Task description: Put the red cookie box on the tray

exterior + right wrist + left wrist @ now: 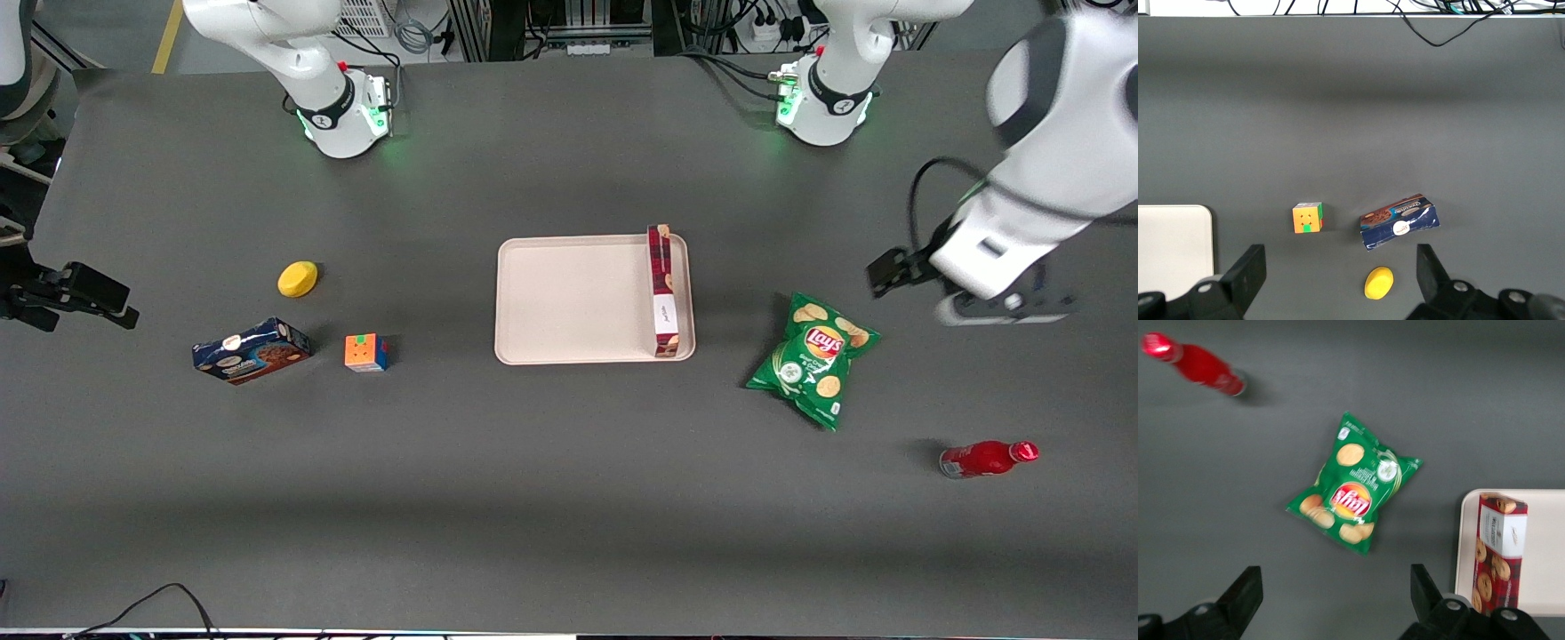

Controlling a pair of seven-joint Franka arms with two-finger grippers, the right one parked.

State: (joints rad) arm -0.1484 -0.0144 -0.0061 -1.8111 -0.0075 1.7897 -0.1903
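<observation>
Red cookie box: lies inside the tray, at the centre of the front frame, its long side along the tray rim nearest the working arm. It appears to stand on a narrow long face; one end sits close to the rim nearest the front camera. Placement looks complete.

Gripper: fingers spread wide, nothing between them. In the front frame the gripper sits at centre right, raised above the table, well apart from the tray and above the area near the chips bag.

Handling, judged: the carton is long, thin and stiff, probably light. The printed card is likely smooth, so a moderate squeeze suits it; hard pressure could dent the walls. On a narrow face it may tip if nudged sideways.

Grasp point, judged: across the two broad faces at mid-length, near the white label, so the ends balance.

Front view: the full tray outline, the whole length of the box, and the items at left of frame: yellow object, colour cube, dark blue cookie box. The red bottle lies at lower right.

Left wrist view: the finger spread, plus the box end close up, showing cookie pictures and label, and the chips bag face.

Right wrist view: a tray corner with the cube, blue box and yellow object; the red box is not in it.
</observation>
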